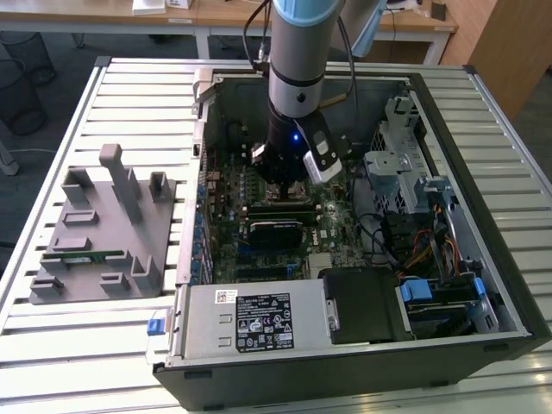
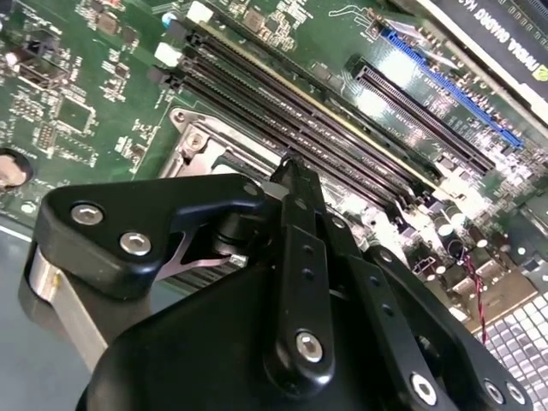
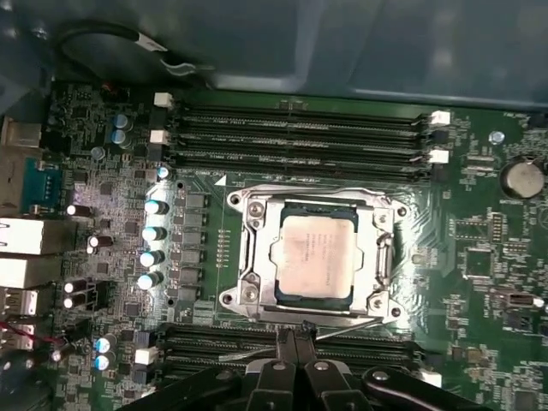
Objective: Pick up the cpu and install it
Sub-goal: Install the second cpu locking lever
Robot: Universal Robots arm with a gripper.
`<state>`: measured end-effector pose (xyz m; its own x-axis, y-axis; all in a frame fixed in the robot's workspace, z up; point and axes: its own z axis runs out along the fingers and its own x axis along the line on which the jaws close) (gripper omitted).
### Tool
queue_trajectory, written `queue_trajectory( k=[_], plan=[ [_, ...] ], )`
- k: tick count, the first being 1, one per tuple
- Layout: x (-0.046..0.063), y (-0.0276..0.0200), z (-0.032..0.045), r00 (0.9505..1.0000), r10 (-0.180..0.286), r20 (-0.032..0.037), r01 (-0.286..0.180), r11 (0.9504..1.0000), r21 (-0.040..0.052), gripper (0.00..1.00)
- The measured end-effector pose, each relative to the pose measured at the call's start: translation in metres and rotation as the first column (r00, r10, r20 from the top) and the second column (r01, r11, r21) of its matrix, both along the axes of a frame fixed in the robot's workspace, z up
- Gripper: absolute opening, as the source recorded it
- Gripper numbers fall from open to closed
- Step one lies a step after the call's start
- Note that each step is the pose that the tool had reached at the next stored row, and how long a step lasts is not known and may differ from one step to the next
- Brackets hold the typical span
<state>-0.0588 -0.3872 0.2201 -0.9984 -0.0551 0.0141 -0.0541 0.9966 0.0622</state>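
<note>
The cpu [image 3: 313, 256], a small square chip with a pale silver top, lies flat in the metal-framed socket [image 3: 244, 257] on the green motherboard [image 3: 479, 248]. In the first wrist view my gripper [image 3: 294, 336] sits just beside the socket's edge, its black fingers pressed together with nothing between them. A thin wire lever [image 3: 342, 325] runs past the fingertips. In the second wrist view the gripper [image 2: 291, 167] points down next to the memory slots [image 2: 342, 128]. In the exterior view the gripper [image 1: 285, 185] reaches down inside the open computer case [image 1: 483, 285], and the arm hides the socket.
A grey plastic fixture [image 1: 95, 233] with a thin green memory stick [image 1: 82, 256] stands on the slatted table at the exterior view's left. Inside the case are a black card [image 1: 276, 228], a power supply [image 1: 250, 319], drive cages and cable bundles [image 1: 414, 241].
</note>
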Motion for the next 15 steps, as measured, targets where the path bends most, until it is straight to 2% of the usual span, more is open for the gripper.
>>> queue_trajectory(
  k=[5, 10, 15],
  plan=[
    [-0.007, -0.0023, -0.0048, 1.0, 0.0, -0.0001, 0.0, 0.9999, 0.0118, 0.11],
    [-0.013, -0.007, -0.0083, 1.0, 0.0, 0.0, 0.0, 0.9995, 0.0303, 0.11],
    [-0.013, -0.01, -0.0103, 1.0, 0.0, 0.0, 0.0, 0.9979, 0.0652, 0.11]
  ],
)
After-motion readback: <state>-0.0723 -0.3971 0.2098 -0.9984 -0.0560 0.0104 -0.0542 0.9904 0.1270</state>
